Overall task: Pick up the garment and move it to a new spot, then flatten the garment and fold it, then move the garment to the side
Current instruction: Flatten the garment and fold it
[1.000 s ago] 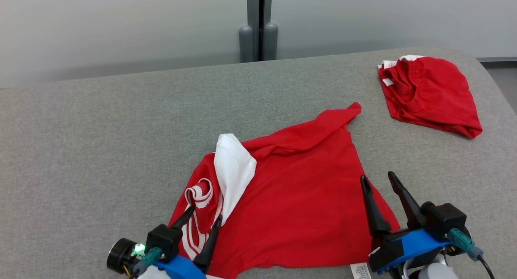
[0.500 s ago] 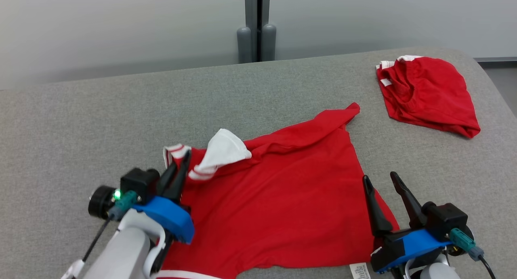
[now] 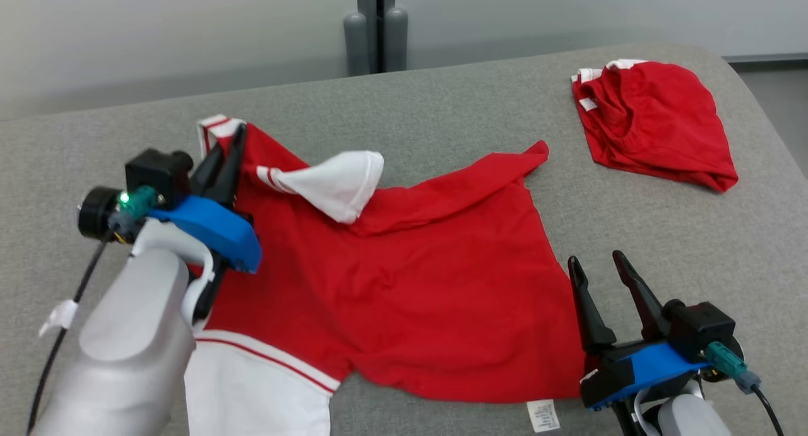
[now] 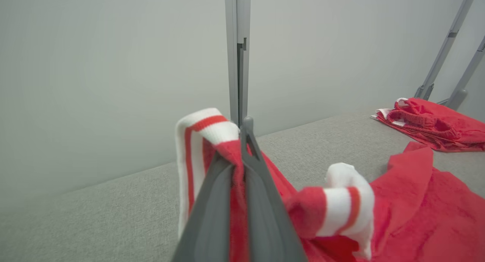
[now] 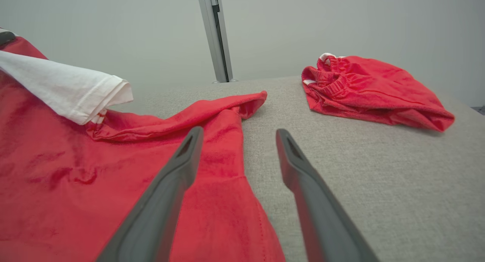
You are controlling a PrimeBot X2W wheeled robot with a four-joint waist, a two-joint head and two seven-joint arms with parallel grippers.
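Left gripper (image 3: 230,136) has its jaws clamped tight on the striped trim (image 3: 214,123) at the far-left corner of the red garment (image 3: 410,278), red cloth pinched between the fingers and the white-and-red band draped over the tip, lifted off the table (image 3: 442,108). This looks like the flattening step: that corner is drawn out to the left and away while the body of the shirt lies spread across the middle of the table. To do it well, I'd say carry the pull low and steady, outward along the table rather than upward, so the 1 white sleeve (image 3: 334,183) flopped over the chest rolls off instead of bunching. The ridge of folds running toward the far-right corner needs tension from the other side too. Right gripper (image 3: 595,257) is well placed for that: jaws wide and holding nothing, straddling the shirt's right edge near the hem, 1 finger over red cloth, the other over bare table, though I cannot tell whether they touch the fabric. Pinning that edge should make the cloth stretch rather than slide. A second red garment (image 3: 656,127) sits well apart at the far right.
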